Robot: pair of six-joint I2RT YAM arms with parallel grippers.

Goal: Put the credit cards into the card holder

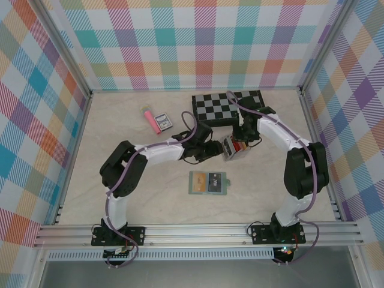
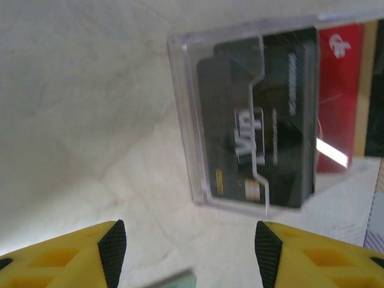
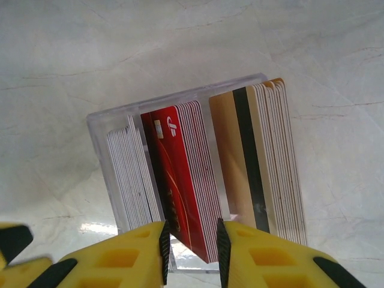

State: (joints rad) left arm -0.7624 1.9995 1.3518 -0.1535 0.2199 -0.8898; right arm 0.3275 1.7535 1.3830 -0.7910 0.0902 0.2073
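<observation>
Edgewise, thin red cards (image 3: 180,174) in clear rack (image 3: 120,111)

The left arm (image 1: 123,171) and the right arm (image 1: 303,171) are built alike, with bulky black joints linked by white segments. A lilac cable (image 1: 159,144) runs along each. Black base plates (image 1: 118,235) sit at their feet. The left hand (image 2: 189,246) and the right hand (image 3: 191,243) have yellow fingers (image 2: 60,261) with recessed pockets and black pads (image 2: 114,246).
</observation>
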